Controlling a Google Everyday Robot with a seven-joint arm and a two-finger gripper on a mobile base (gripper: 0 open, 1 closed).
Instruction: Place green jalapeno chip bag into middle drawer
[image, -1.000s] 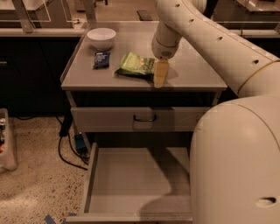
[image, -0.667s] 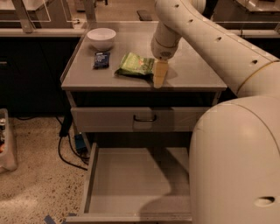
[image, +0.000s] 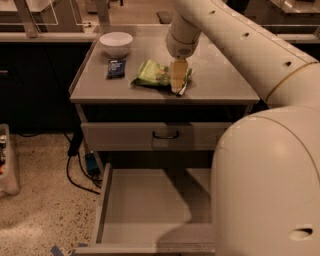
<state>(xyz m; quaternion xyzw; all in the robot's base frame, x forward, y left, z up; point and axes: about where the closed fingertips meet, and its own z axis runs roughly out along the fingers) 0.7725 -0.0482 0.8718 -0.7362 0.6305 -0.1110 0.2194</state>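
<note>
The green jalapeno chip bag (image: 151, 74) lies crinkled on the grey cabinet top (image: 220, 82), near its middle. My gripper (image: 178, 86) hangs from the white arm and slants down at the bag's right end, touching or just above it. The middle drawer (image: 142, 200) is pulled out below, a wide grey box with a plain floor and nothing in it. My arm's large white body covers the drawer's right part.
A white bowl (image: 116, 44) stands at the back left of the top, with a small dark blue packet (image: 115, 68) in front of it. A shut drawer front with a black handle (image: 165, 135) sits above the open drawer. Cables (image: 80, 165) trail on the floor at left.
My gripper has shifted slightly left, closer onto the bag's right end. The bag, bowl and drawer have not moved.
</note>
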